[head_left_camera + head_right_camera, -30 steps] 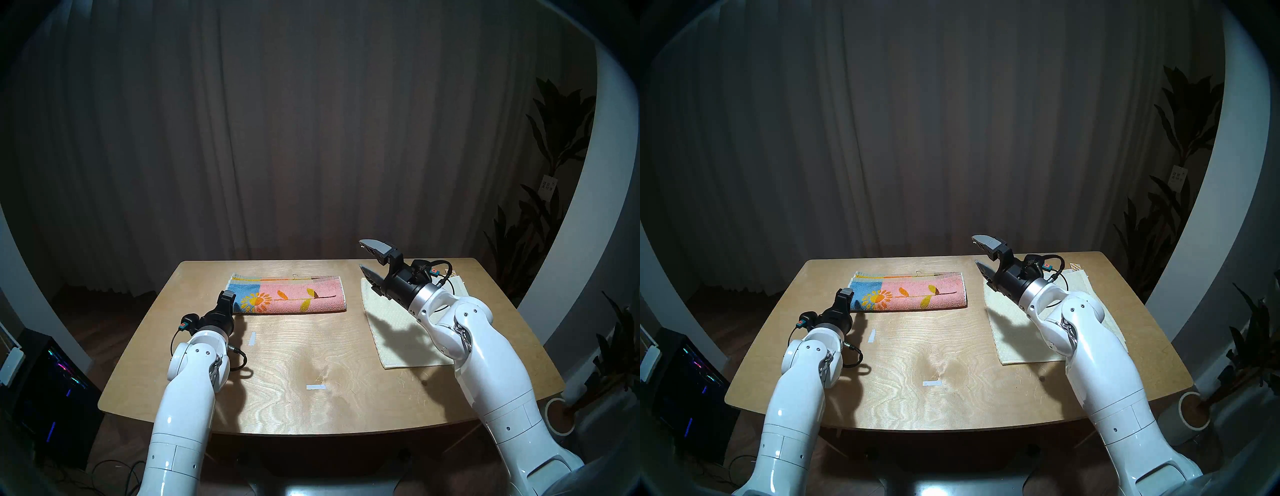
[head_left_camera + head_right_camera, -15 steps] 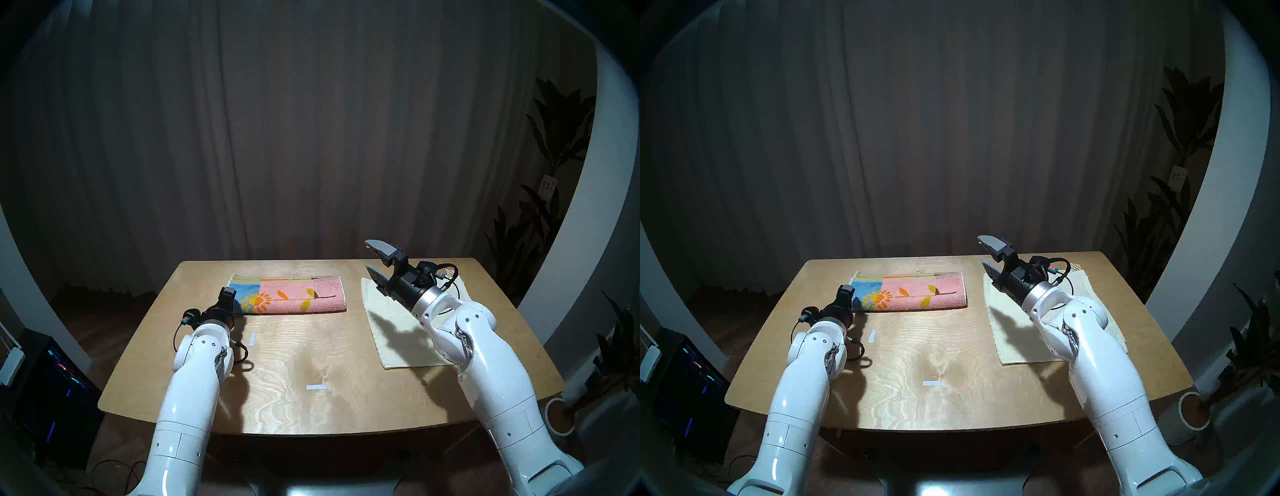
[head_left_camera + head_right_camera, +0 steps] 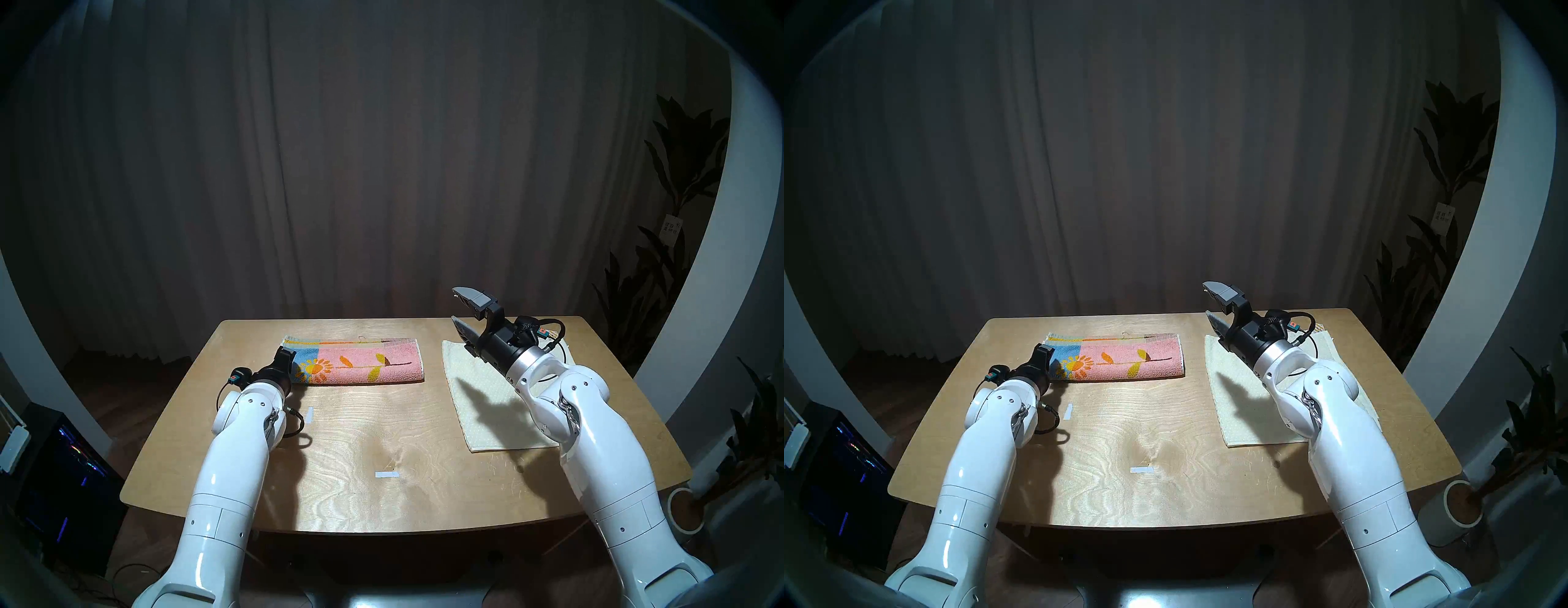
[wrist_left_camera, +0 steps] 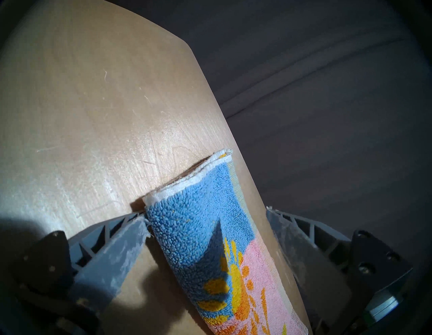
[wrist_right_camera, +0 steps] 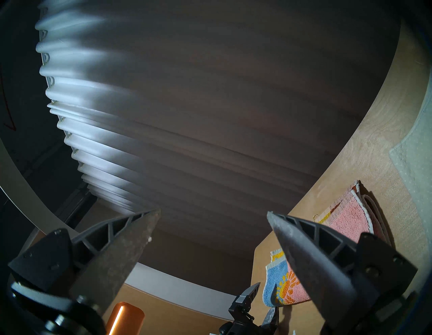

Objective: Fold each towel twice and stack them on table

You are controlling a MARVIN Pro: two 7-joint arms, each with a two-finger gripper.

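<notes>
Pink and blue terry, patterned with orange-yellow suns and leaves, lies folded into a long strip on the far middle of the plywood table (image 3: 339, 424); this patterned towel (image 3: 365, 361) runs left to right with its rounded fold toward the robot and its loose edges toward the curtain (image 3: 382, 170). The left claw (image 3: 285, 361) sits low at the strip's blue end, spread wide, and the left wrist view shows that end lying between its two grey fingers (image 4: 121, 243), one finger's tip right at the blue corner and the other standing off beside the far edge, neither pressed onto the cloth. The cream towel (image 3: 475, 395) with tiny dots lies flat and unfolded on the right side of the table, well apart from the patterned one, partly covered by the right arm and its shadow. The right claw (image 3: 460, 314) hangs in the air above the cream towel's far left corner, spread wide and empty. Two small white tape marks (image 3: 387, 474) sit on the bare wood nearer the robot.
</notes>
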